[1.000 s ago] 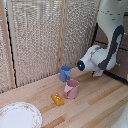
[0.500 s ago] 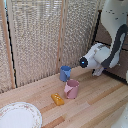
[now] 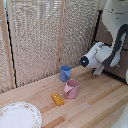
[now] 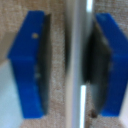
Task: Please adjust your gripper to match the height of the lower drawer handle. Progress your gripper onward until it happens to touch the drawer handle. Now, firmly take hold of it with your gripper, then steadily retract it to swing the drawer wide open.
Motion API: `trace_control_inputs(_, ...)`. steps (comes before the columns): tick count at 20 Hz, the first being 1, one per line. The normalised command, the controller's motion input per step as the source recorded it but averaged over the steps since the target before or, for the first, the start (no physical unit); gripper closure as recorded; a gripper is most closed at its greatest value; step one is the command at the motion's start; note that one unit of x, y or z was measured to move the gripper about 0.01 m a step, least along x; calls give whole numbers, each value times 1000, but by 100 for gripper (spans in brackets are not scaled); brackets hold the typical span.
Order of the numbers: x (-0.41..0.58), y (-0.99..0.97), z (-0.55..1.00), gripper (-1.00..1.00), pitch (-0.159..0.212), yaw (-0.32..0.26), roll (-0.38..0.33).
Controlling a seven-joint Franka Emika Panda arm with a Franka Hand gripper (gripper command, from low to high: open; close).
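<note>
Gripper (image 4: 67, 62) straddles the handle (image 4: 79, 65), jaws apart, not yet clamped.
Wrist view: blue fingers (image 4: 32, 62) sit either side of the silver bar, gaps showing on both sides. Exterior view: arm (image 3: 117, 37) bends down from above, wrist level and pointed into the dark cabinet (image 3: 107, 35) at that view's right; handle hidden there. On the table (image 3: 95, 102): blue cup (image 3: 65, 73), pink cup (image 3: 72, 88), orange block (image 3: 57, 99), plate (image 3: 19, 115).
</note>
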Motion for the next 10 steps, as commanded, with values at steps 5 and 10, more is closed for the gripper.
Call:
trace_control_inputs(5, 205, 630, 88, 100, 1, -45, 164)
trace_control_inputs(10, 243, 729, 229, 100, 26, -45, 212)
